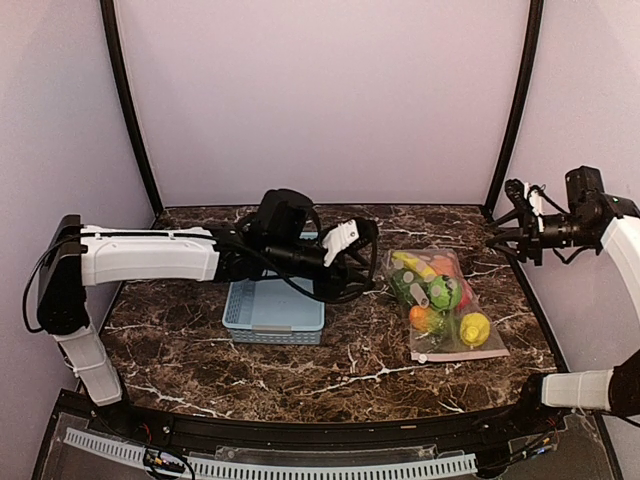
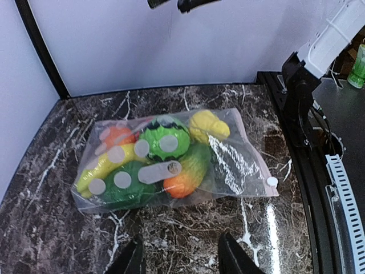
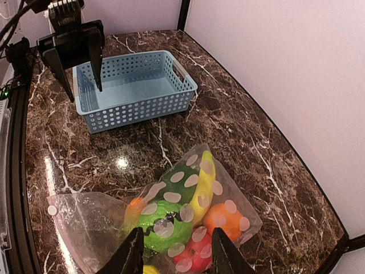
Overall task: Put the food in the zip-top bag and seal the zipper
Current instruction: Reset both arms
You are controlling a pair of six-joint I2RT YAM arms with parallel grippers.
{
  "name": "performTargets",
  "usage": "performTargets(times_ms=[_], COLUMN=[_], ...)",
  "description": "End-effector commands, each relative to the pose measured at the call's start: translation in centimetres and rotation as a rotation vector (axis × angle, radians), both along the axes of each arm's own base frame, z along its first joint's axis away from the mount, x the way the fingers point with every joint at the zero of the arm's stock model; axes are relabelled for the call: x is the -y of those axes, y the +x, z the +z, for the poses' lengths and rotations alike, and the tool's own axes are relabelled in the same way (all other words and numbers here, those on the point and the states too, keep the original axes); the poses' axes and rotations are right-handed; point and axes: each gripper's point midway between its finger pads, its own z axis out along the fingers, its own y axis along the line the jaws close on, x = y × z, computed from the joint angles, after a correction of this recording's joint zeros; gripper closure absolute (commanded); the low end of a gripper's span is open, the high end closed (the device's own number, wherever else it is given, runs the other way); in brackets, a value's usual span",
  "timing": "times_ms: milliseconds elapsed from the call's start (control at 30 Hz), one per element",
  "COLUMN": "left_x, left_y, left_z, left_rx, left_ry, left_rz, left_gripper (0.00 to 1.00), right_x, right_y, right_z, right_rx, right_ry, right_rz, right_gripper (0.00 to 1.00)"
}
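The zip-top bag lies flat on the table, right of centre, with the food inside it. In the left wrist view I see the banana, orange, striped melon, lemon and green pepper through the plastic. The pink-red ball shows in the right wrist view. The zipper runs along the bag's near edge, and its white slider sits at one end. My left gripper is open and empty, raised left of the bag. My right gripper is open and empty, high above the bag.
A light blue basket stands left of the bag, under my left gripper. My right gripper hovers at the back right near the wall. The table's raised black rim runs close beside the zipper end.
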Motion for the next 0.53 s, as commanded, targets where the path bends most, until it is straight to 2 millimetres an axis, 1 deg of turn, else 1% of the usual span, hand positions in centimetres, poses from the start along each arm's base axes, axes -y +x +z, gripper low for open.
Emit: performTargets(times_ms=[0, 33, 67, 100, 133, 167, 200, 233, 267, 300, 333, 400, 467, 500], left_x=[-2.6, -3.0, -3.6, -4.1, -5.2, -5.9, -7.7, -9.6, -11.2, -12.6, -14.0, -16.1, -17.3, -17.7], left_y=[-0.3, -0.3, 0.0, 0.3, 1.2, 1.7, 3.2, 4.8, 5.3, 6.0, 6.2, 6.6, 6.5, 6.5], left_z=[5.7, 5.6, 6.7, 6.6, 7.8, 7.6, 9.1, 9.0, 10.4, 10.4, 11.3, 11.7, 11.5, 11.3], left_rx=[0.105, 0.108, 0.132, 0.135, 0.165, 0.175, 0.210, 0.238, 0.247, 0.261, 0.264, 0.271, 0.274, 0.275], left_ry=[-0.079, -0.076, -0.095, -0.092, -0.106, -0.097, -0.108, -0.087, -0.114, -0.101, -0.112, -0.102, -0.088, -0.083], left_rz=[0.043, 0.055, 0.097, 0.127, 0.210, 0.259, 0.395, 0.530, 0.597, 0.672, 0.711, 0.776, 0.810, 0.819], left_gripper=[0.57, 0.56, 0.56, 0.54, 0.52, 0.50, 0.41, 0.36, 0.28, 0.25, 0.20, 0.16, 0.14, 0.13], right_x=[-0.9, -1.0, -1.0, -0.8, -0.5, -0.1, 0.2, 0.7, 1.3, 1.9, 2.5, 3.5, 3.8, 3.9], right_y=[-0.5, -0.5, -0.3, 0.2, 1.0, 1.8, 2.5, 3.2, 4.0, 4.6, 5.2, 6.5, 6.9, 7.1], right_z=[2.6, 3.1, 3.5, 4.1, 4.7, 5.5, 6.4, 7.1, 7.8, 8.4, 8.7, 8.4, 7.8, 7.6], right_rx=[-0.010, -0.013, -0.026, -0.035, -0.046, -0.057, -0.054, -0.062, -0.047, -0.024, -0.004, 0.008, 0.001, -0.008], right_ry=[0.097, 0.113, 0.130, 0.144, 0.157, 0.176, 0.200, 0.229, 0.252, 0.265, 0.269, 0.271, 0.288, 0.301], right_rz=[0.031, 0.032, 0.018, -0.014, -0.058, -0.114, -0.166, -0.230, -0.297, -0.355, -0.402, -0.471, -0.498, -0.513], right_gripper=[0.61, 0.60, 0.60, 0.59, 0.57, 0.54, 0.52, 0.48, 0.43, 0.40, 0.38, 0.37, 0.36, 0.36])
